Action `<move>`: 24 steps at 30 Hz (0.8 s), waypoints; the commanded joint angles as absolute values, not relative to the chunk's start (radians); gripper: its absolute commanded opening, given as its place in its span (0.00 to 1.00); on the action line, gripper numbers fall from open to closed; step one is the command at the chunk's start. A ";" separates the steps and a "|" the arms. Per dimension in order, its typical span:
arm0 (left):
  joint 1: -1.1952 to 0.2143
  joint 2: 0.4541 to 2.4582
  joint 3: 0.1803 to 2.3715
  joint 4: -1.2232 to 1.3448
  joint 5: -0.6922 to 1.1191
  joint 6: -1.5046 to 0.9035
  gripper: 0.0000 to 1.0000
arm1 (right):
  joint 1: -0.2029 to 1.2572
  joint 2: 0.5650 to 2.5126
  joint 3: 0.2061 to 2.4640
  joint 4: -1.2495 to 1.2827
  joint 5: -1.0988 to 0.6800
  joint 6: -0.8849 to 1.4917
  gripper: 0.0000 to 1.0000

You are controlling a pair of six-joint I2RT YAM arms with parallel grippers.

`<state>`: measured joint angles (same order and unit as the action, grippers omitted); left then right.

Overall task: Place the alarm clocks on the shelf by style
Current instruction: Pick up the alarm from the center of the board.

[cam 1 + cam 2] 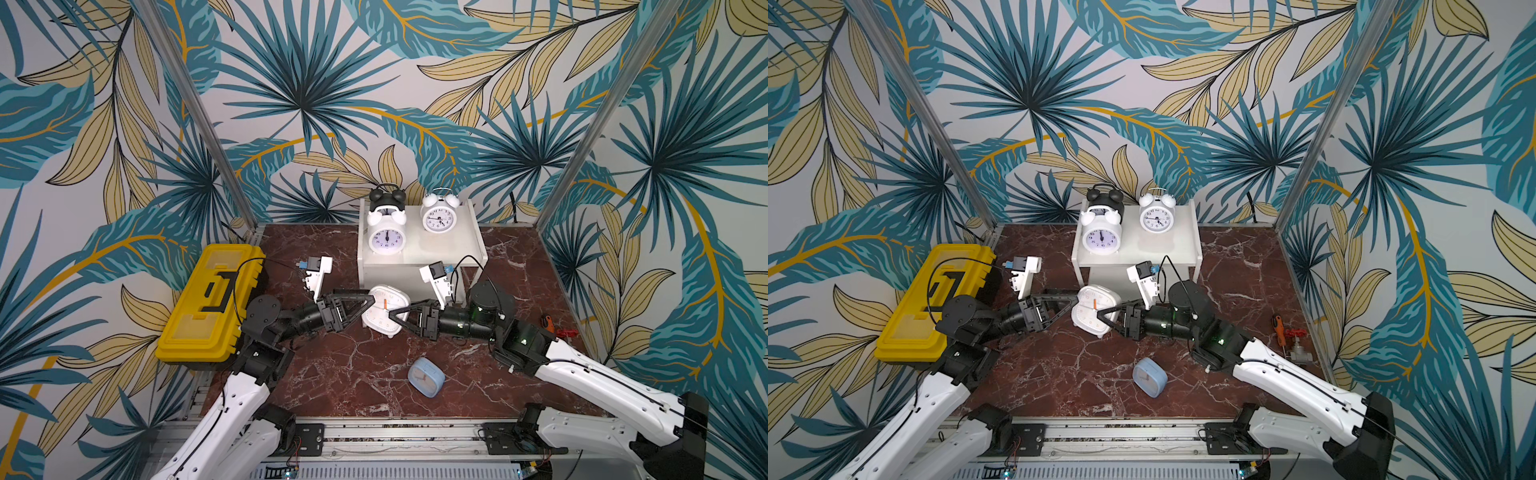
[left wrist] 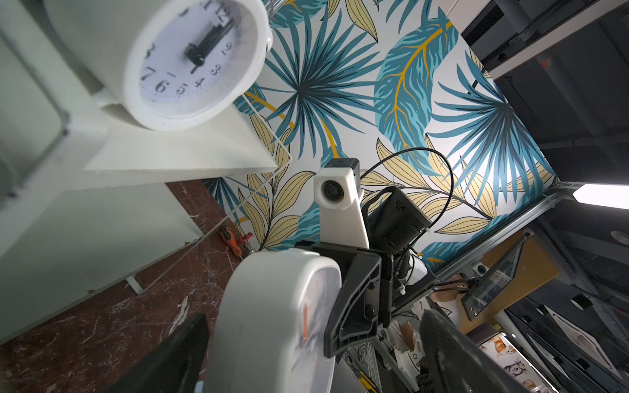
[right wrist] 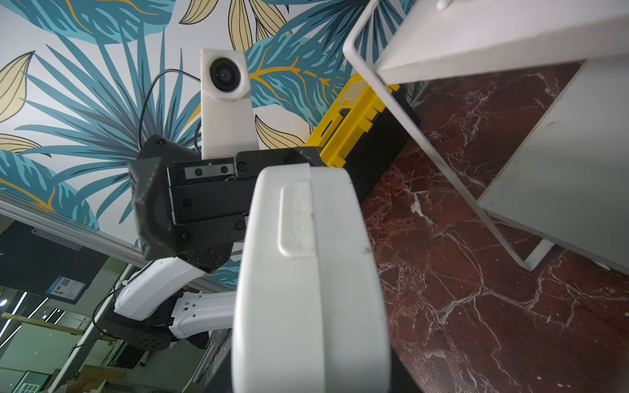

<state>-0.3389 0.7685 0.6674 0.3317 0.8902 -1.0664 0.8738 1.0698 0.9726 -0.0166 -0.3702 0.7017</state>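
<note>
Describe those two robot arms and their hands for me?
The left arm and right arm have white shells, black joints and thin black cables. The left hand and right hand are black, with triangular open-frame fingers; a white camera bracket tops each wrist.

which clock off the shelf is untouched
The light blue clock, lying alone in front; the left gripper and right gripper flank the white square clock nearer the shelf.

You have a yellow toolbox lying closed at the left edge of the dark red marble tabletop. Near the right edge you see an orange-handled screwdriver just beside a grey valve with a red handwheel. Leaf-pattern wallpaper covers the walls.
</note>
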 commanded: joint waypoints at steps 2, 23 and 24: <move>-0.340 0.789 0.728 0.251 0.873 -1.064 1.00 | 0.871 1.063 1.066 -0.173 -0.347 0.598 0.29; -0.341 0.777 0.715 0.077 0.881 -0.930 1.00 | 0.737 1.175 1.205 -0.402 -0.688 0.423 0.29; -0.340 0.775 0.715 0.070 0.891 -0.919 1.00 | 0.727 1.178 1.212 -0.403 -0.709 0.418 0.29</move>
